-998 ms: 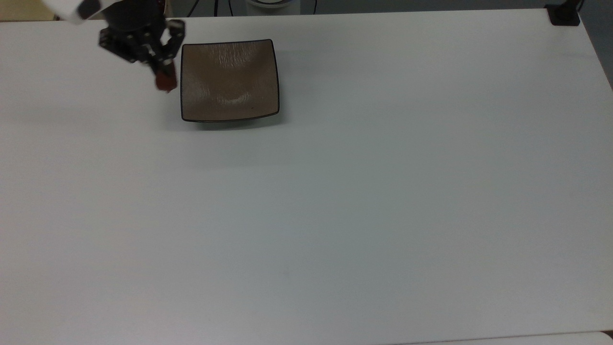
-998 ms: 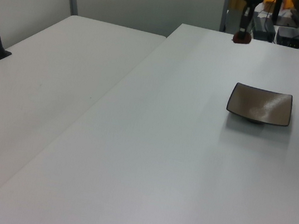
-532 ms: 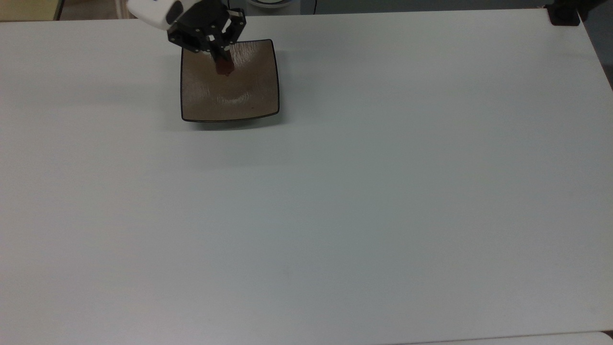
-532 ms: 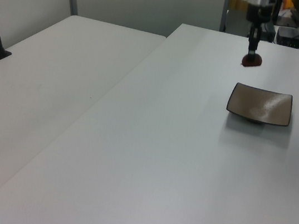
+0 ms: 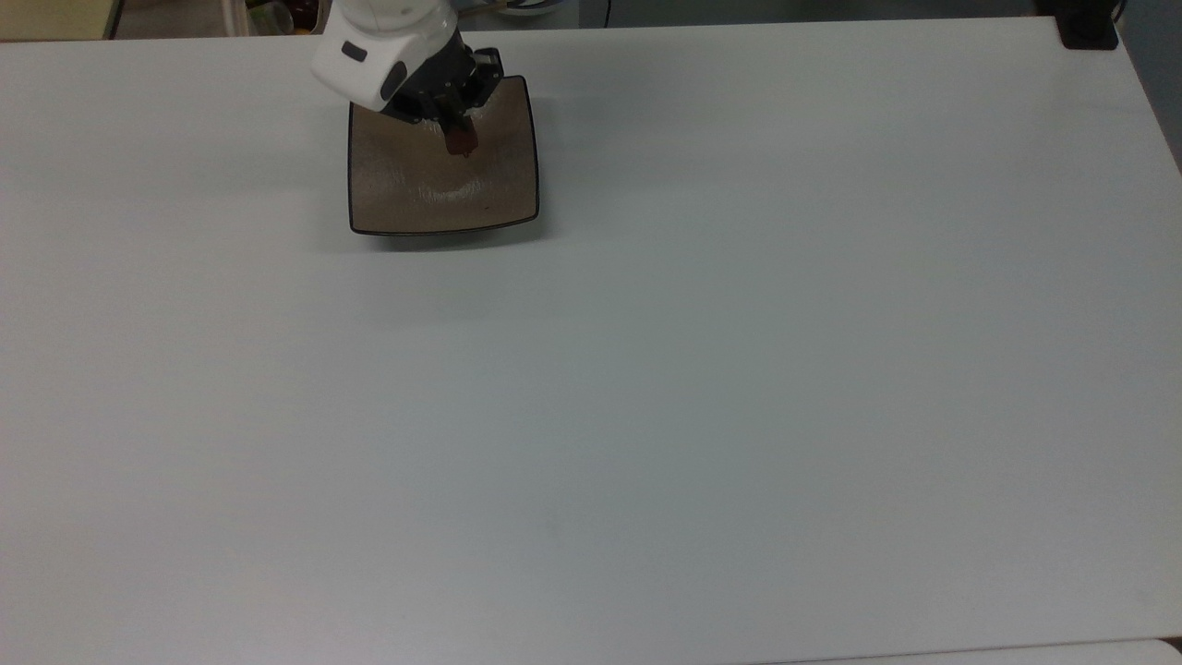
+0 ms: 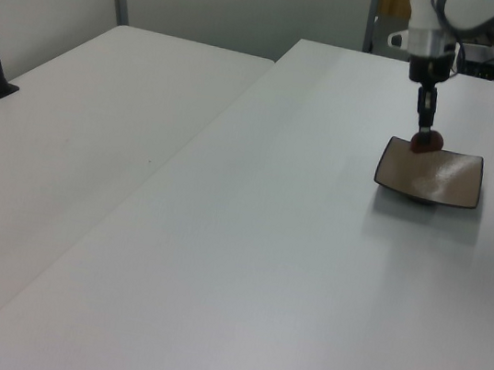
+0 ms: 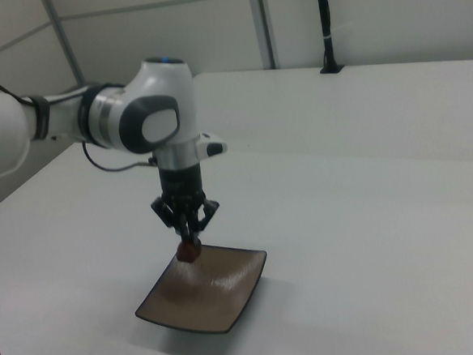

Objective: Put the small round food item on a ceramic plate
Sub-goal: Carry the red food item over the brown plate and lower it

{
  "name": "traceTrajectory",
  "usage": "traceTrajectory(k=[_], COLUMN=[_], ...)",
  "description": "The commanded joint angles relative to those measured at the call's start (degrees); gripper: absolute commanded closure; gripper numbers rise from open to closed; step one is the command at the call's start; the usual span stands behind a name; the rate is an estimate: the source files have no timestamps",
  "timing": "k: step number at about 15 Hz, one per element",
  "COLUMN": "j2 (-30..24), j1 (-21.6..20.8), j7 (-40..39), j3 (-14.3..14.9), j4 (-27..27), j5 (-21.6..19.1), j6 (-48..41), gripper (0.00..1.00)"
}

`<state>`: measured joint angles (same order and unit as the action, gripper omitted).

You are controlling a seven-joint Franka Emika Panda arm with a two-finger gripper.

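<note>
The plate sits on the white table, and the gripper hangs above its far part, clenched on the food item, which is not yet touching the glaze. I would lower it straight down near the plate's middle before letting go, since the round lump may roll. A second ago it hung beside the plate at the top view's left; now it is over it.

You had a broad white table carrying the square tan-brown ceramic plate near the top view's upper left, a dark block, perhaps a mount's base, at its far right corner, and a second white table adjoining on the left view's left.
</note>
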<state>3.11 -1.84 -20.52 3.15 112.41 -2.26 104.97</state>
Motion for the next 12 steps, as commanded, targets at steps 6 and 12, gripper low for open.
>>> traceTrajectory(k=[6,12], j2=[-2.3,-2.4], j1=[-0.1,0.3], j7=[1.2,1.4], j3=[0.0,0.0], j4=[13.8,17.1], j5=[5.8,6.0], j6=[15.6,21.4], gripper=[0.86,0.82])
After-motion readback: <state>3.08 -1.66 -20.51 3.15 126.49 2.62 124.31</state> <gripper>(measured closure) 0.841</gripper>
